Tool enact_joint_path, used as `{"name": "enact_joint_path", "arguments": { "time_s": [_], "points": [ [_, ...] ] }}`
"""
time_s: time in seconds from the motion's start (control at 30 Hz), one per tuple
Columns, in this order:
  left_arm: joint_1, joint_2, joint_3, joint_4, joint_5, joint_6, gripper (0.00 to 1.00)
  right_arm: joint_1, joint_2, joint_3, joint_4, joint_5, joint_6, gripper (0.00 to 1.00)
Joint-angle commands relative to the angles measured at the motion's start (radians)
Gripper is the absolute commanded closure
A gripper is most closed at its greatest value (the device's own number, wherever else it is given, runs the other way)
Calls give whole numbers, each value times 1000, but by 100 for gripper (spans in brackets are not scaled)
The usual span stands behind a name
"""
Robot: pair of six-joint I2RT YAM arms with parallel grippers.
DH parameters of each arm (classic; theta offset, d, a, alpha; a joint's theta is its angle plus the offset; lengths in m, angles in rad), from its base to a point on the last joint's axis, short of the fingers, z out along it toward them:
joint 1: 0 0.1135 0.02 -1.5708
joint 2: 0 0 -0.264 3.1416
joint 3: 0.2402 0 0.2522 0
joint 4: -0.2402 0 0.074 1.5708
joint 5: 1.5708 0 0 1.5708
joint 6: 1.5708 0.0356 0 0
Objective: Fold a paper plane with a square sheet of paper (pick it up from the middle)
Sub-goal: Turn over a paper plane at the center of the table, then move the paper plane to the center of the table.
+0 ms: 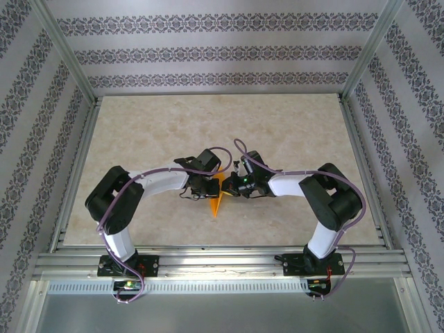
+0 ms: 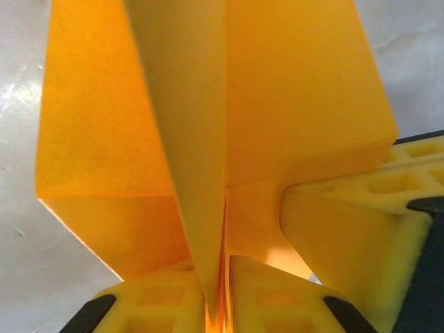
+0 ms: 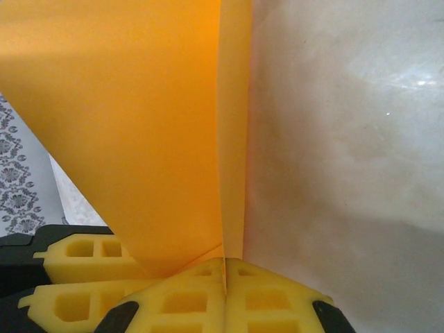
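Observation:
The bright orange paper plane (image 1: 217, 202) stands on edge at the middle of the table, its pointed end toward the near side. My left gripper (image 1: 207, 186) comes at it from the left and my right gripper (image 1: 229, 186) from the right. In the left wrist view the plane's centre ridge (image 2: 191, 139) runs down between my left gripper's (image 2: 225, 270) yellow fingers. They are slightly open around it with a thin slit on the right. The right gripper's finger (image 2: 347, 229) shows beside it. My right gripper (image 3: 225, 262) is shut tight on a folded edge of the plane (image 3: 139, 125).
The beige marbled table top (image 1: 291, 139) is ringed by aluminium rails (image 1: 222, 262) and patterned walls (image 1: 222, 52). Both arms bend inward from their bases at the near edge, and their cables loop over the wrists. Bare table lies behind and to both sides of the grippers.

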Motion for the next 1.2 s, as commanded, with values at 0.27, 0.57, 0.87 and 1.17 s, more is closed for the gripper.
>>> {"name": "enact_joint_path", "arguments": {
  "time_s": [0.27, 0.57, 0.87, 1.17],
  "points": [
    [-10, 31, 2, 10, 22, -9, 83, -7, 17, -38, 63, -17, 33, 99],
    [-10, 54, 4, 24, 39, -14, 87, -7, 24, -41, 85, -27, 45, 97],
    [-10, 59, 9, 28, 31, -12, 91, -14, 10, -50, 86, -35, 44, 92],
    [-3, 7, 70, -102, -171, 8, 99, -134, -182, -111, -33, -29, -29, 70]
  ]
}}
